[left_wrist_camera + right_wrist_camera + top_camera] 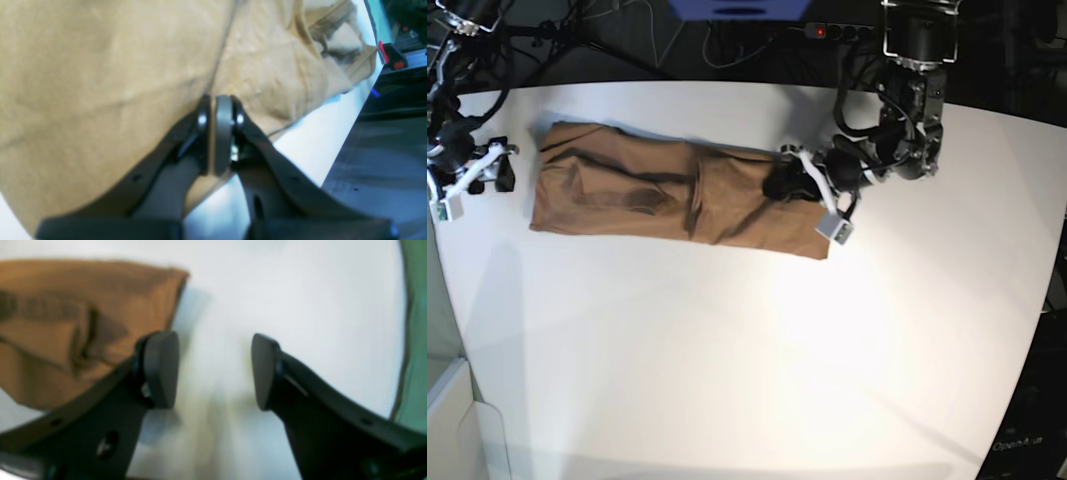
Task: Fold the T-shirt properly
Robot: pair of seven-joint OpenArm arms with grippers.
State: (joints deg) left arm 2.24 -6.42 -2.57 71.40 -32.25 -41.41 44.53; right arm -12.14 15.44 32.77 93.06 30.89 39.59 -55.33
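Note:
The T-shirt lies on the white table as a long tan-brown band running left to right, with creases across its middle. My left gripper sits over the band's right end. In the left wrist view its pads are pressed together with tan T-shirt cloth pinched between them, and a ridge of fabric runs up from the tips. My right gripper stands just off the band's left end. In the right wrist view the right gripper is open over bare table, with the T-shirt edge beside its left finger.
The table's far edge runs close behind both arms, with cables and a power strip beyond it. A red-handled black clamp stands past the table edge. A green surface borders the table in the right wrist view.

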